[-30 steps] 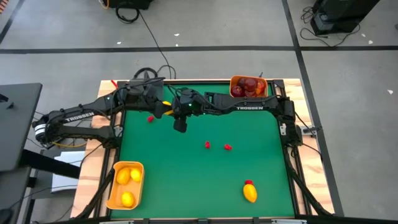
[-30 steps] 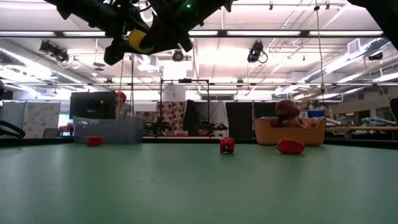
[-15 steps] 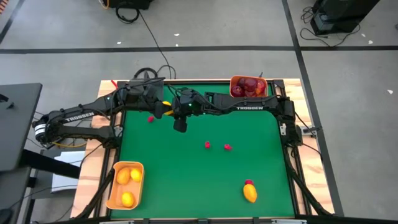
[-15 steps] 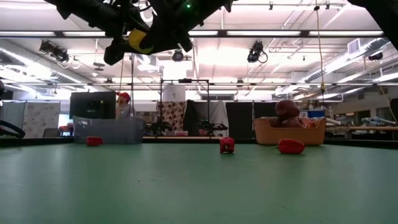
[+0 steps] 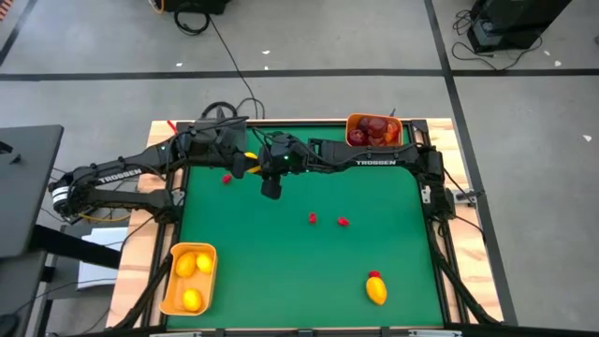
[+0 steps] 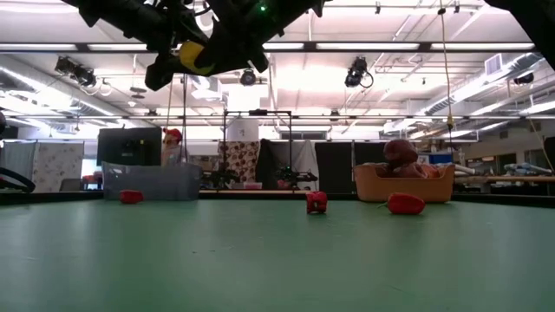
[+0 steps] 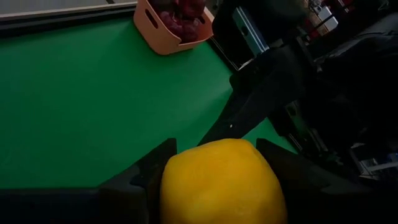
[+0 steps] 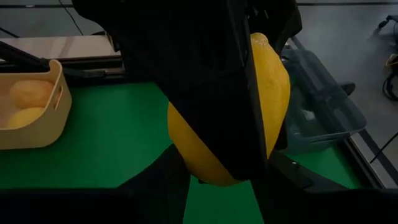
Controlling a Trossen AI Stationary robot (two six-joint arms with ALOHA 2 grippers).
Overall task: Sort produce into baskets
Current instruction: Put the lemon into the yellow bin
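A yellow lemon (image 6: 192,56) hangs high over the table's far left part, between my two arms, which meet there. My left gripper (image 5: 246,163) comes in from the left and is shut on it. My right gripper (image 5: 259,161) reaches across from the right and is shut on the same lemon (image 8: 273,93). Three small red bits (image 5: 226,179), (image 5: 313,218), (image 5: 343,222) lie on the green mat. Another lemon (image 5: 376,291) lies near the front right with a red bit against its far end. My left gripper pinches the lemon's two opposite sides (image 7: 177,180) between its two fingers, coming from the table's left and slanting a little downward. The lemon is lifted clear, high above the mat. My right gripper has the lemon's lower end (image 8: 205,171) between its two fingers, coming from the table's right and slanting down. A finger (image 8: 205,81) of the left gripper covers the lemon's middle, so the exact places of contact are hidden.
An orange bin (image 5: 397,124) holding dark red fruits stands at the far right corner. A second orange bin (image 5: 171,281) with yellow lemons sits at the near left. A dark grey tray (image 6: 152,182) stands at the far left, below the arms. The mat's near middle is open.
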